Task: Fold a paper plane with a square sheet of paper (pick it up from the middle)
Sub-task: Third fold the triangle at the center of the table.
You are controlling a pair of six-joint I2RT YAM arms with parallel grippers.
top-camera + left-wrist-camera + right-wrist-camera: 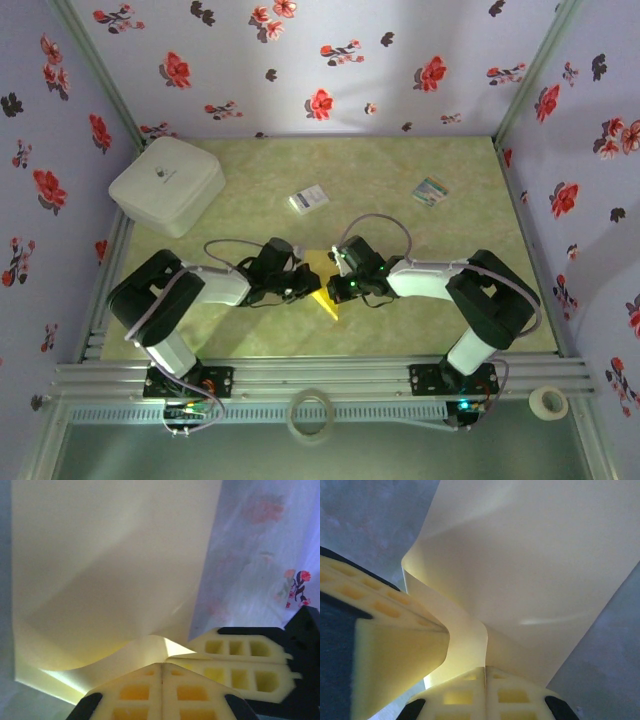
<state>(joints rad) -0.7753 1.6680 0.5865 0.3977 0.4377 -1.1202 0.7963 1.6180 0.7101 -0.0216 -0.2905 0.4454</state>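
Note:
The square sheet of paper [325,300] hangs above the table centre between both arms, with a yellow pointed corner showing below them. My left gripper [308,284] is shut on one bent edge of the sheet [110,560], pinching it at its fingertips [161,666]. The right gripper's fingers [240,652] lie close beside. My right gripper [338,282] is shut on a curled fold of the same sheet [540,565] at its tips [485,669]. The left fingers [395,650] press in from the left. The paper plane is not folded yet.
A white square box [167,185] sits at the back left of the table. A small white card with blue print [309,199] and a striped card [430,191] lie farther back. Two tape rolls [311,415] [547,402] rest by the near rail.

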